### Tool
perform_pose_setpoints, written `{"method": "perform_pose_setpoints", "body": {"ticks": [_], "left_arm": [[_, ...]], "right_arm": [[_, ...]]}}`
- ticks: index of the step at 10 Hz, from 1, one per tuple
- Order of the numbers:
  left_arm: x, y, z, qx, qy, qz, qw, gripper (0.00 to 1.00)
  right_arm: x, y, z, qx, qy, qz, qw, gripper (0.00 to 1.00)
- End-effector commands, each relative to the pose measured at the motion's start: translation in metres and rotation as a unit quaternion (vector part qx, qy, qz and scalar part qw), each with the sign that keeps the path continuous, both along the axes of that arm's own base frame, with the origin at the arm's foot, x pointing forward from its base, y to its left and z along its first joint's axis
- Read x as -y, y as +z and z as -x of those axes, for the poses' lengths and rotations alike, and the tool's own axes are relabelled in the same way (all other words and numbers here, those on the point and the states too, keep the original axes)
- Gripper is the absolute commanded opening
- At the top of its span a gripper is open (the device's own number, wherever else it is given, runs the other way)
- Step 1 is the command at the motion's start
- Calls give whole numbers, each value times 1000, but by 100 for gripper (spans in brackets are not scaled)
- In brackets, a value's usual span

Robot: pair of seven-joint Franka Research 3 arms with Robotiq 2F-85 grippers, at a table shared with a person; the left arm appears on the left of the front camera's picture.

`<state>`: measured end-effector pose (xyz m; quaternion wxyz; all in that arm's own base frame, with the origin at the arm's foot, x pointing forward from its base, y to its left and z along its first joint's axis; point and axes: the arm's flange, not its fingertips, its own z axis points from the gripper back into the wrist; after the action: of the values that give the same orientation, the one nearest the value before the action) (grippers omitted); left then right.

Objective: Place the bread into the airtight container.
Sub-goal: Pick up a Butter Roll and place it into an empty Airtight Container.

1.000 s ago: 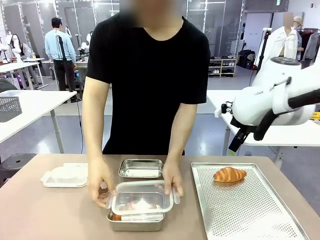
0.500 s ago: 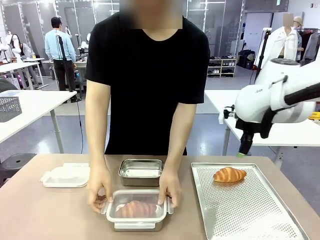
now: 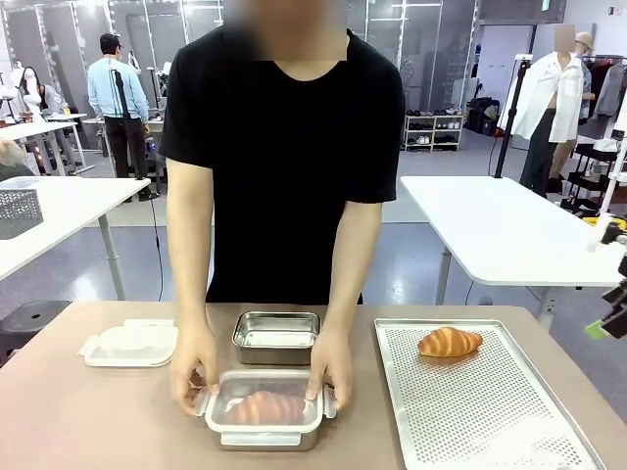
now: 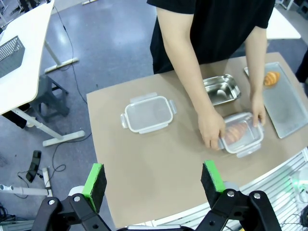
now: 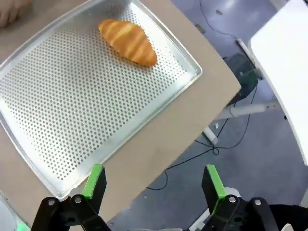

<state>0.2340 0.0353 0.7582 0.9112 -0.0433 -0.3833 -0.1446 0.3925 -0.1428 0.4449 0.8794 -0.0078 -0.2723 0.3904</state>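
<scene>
Bread (image 3: 263,407) lies inside the airtight container (image 3: 263,440), a steel box under a clear lid (image 3: 294,382), close to the near edge of the table (image 3: 78,421). One hand (image 3: 194,367) and the other hand (image 3: 333,364) of the person press the lid's short sides. Just behind stands a second steel pan (image 3: 277,338). A clip-lock plastic lid (image 3: 129,345) lies well to the left, with bare tabletop between. A second croissant (image 3: 450,341) rests near the far rim of the perforated tray (image 3: 490,411), whose outer corner comes close to the table's edge. The left gripper (image 4: 153,172) hangs high over the near edge, fingers spread wide; the right gripper (image 5: 151,175) hovers off the tray's corner, equally spread.
</scene>
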Motion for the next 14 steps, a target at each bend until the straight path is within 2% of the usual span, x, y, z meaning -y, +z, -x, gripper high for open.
{"method": "perform_pose_setpoints", "body": {"ticks": [1,14], "left_arm": [[2,0,1,0,3,-3,1000,100],[2,0,1,0,3,-3,1000,100]], "right_arm": [[-6,-10,1,25,11,8,1000,100],[-4,-16,16,22,-16,1,1000,100]]}}
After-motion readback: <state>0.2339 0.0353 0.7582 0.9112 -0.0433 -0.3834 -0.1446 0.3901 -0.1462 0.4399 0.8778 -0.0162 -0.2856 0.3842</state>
